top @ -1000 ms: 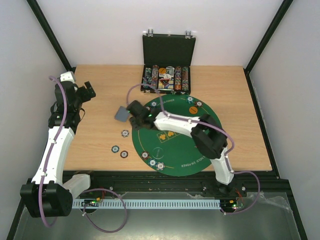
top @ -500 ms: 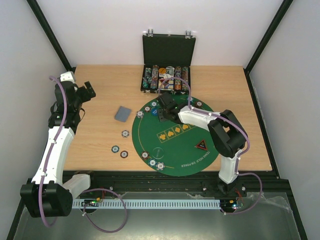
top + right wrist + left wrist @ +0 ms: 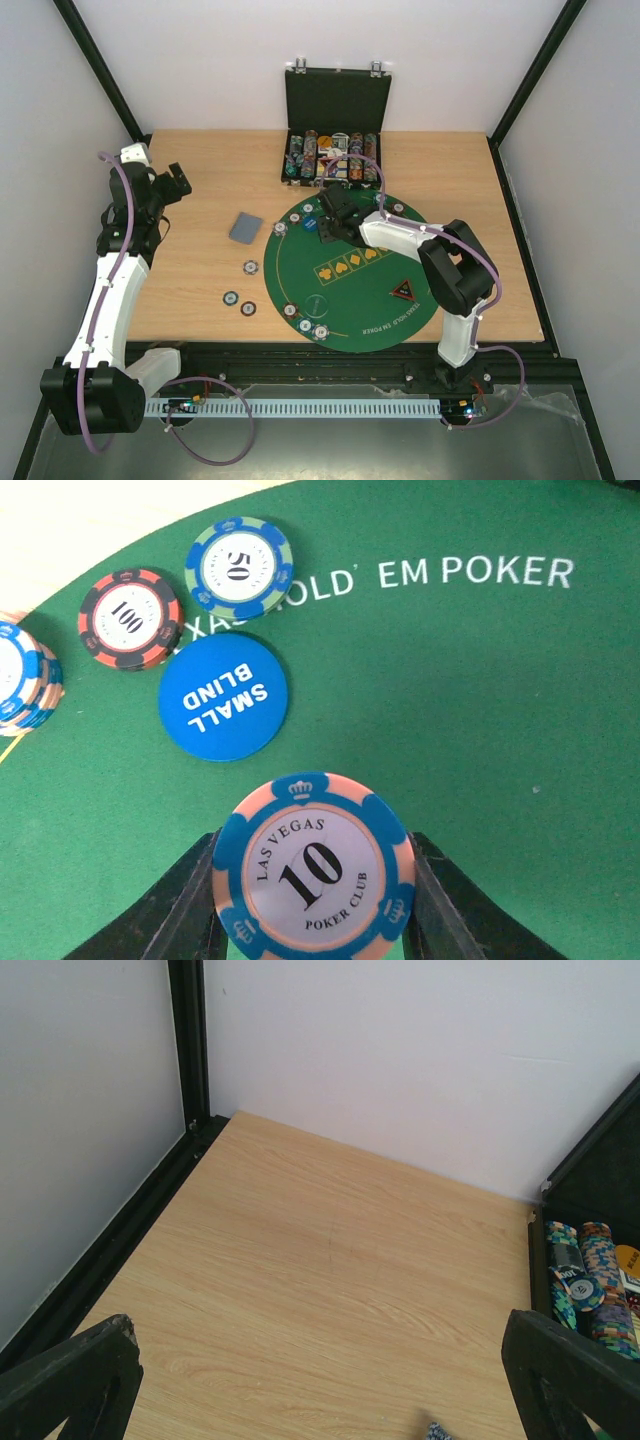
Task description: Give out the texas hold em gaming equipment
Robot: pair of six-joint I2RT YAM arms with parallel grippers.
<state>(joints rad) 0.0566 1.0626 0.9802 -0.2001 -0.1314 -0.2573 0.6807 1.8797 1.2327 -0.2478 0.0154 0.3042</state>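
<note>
My right gripper (image 3: 313,905) is shut on a blue-and-peach "10" poker chip (image 3: 313,875), held flat-faced just above the green round mat (image 3: 480,730). In the top view this gripper (image 3: 330,226) hangs over the mat's far-left part. Just beyond the held chip lie the blue "small blind" button (image 3: 222,696), a red-black "100" chip (image 3: 130,617) and a green "50" chip (image 3: 238,567). The grey-blue card deck (image 3: 245,227) lies on the wood left of the mat. My left gripper (image 3: 175,185) is open over bare wood at the far left, its fingers (image 3: 70,1380) spread wide.
The open black case (image 3: 333,155) with chip rows stands at the back. Loose chips (image 3: 250,266) lie on the wood, and others (image 3: 305,326) on the mat's near-left rim. A black-and-red triangular marker (image 3: 402,292) sits on the mat's right side. Black frame posts (image 3: 186,1040) border the table.
My right gripper swung right from beside the card deck to the mat's far-left part, then slowed. The left arm has not moved.
</note>
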